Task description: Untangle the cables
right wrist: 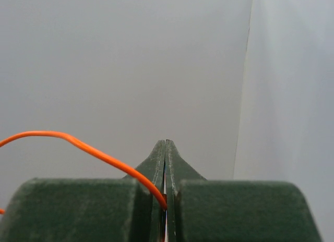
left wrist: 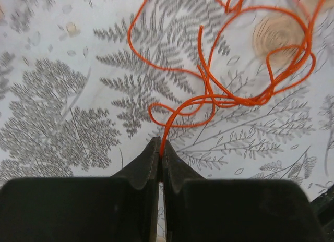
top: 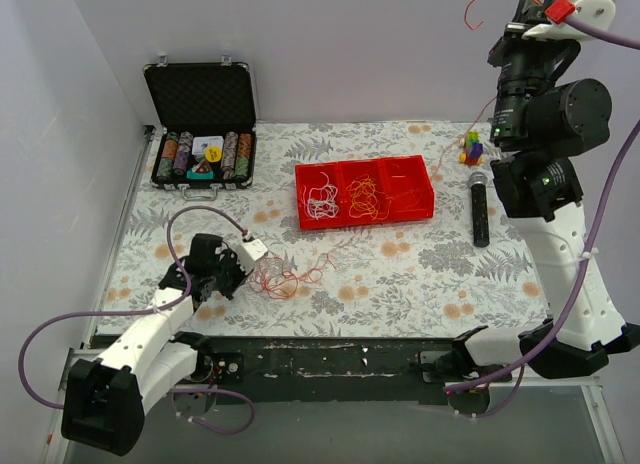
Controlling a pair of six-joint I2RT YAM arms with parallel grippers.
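The red cables (top: 280, 277) lie in a loose, tangled heap on the leaf-print table (top: 420, 274) at the near left, just beside the left gripper (left wrist: 160, 147); their loops cross one another and are not separated. The white cables (top: 320, 199) sit in the left compartment of the red tray (top: 370, 223) and the orange-yellow cables (top: 365, 197) in the middle compartment; the right compartment (top: 410, 187) shows bare floor. Assessment: two colours are sorted and the red group is outstanding, so the task is judged past the halfway mark. What is left is to separate the red heap and, presumably, move it to the bare compartment. Left gripper: jaws pressed together, pinching one red strand (left wrist: 229, 100) at the fingertips; the strand runs forward from the tips into loops lying on the table. The left arm (top: 150, 334) is stretched low and forward, wrist close to the surface, fingers pointing at the heap. Right gripper (right wrist: 165, 144): jaws pressed together, pinching a raised red strand (right wrist: 94, 150) that leaves the jaws to the left in an arc. The right arm (top: 550, 114) stands nearly upright at the far right, its wrist high above the table and facing the back wall. Whether the two pinched strands belong to one cable, or whether the raised one connects to the heap, cannot be determined from these views. A microphone (top: 480, 209) and an open case of poker chips (top: 200, 124) lie well apart from the heap
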